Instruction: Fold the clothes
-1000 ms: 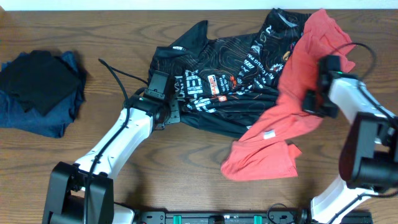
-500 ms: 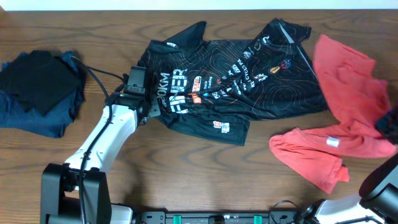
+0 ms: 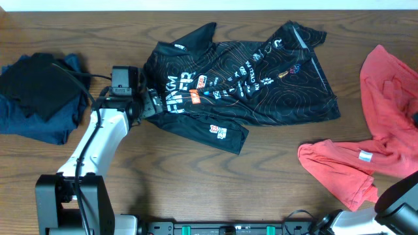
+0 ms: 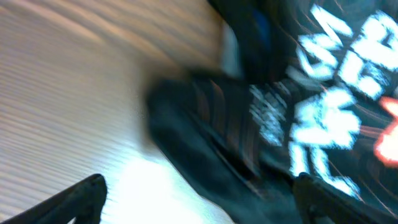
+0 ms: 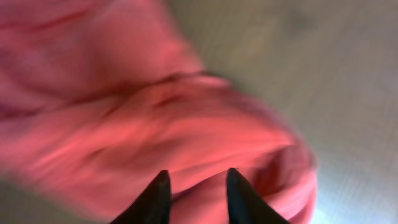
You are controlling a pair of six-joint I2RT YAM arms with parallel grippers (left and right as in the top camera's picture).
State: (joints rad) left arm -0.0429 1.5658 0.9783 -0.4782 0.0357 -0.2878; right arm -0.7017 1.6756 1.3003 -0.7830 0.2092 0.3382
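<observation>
Bare table (image 3: 196, 189) lines the near edge. The red shirt (image 3: 366, 156) sprawls at the right edge, right claw (image 5: 196, 186) narrowly parted over it, grip unclear. Farther back, the left arm (image 3: 98, 140) stretches to the spread black jersey (image 3: 261, 85), left claw (image 4: 199, 186) wide.

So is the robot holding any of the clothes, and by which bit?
Left tool: open at the black jersey's edge, holding nothing. Right tool: at the red shirt; a grip cannot be told.

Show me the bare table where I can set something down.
Bare table along the near edge, between the left arm and the coral-red shirt, below the black jersey. Crowded: dark blue pile far left, shirt at right.
</observation>
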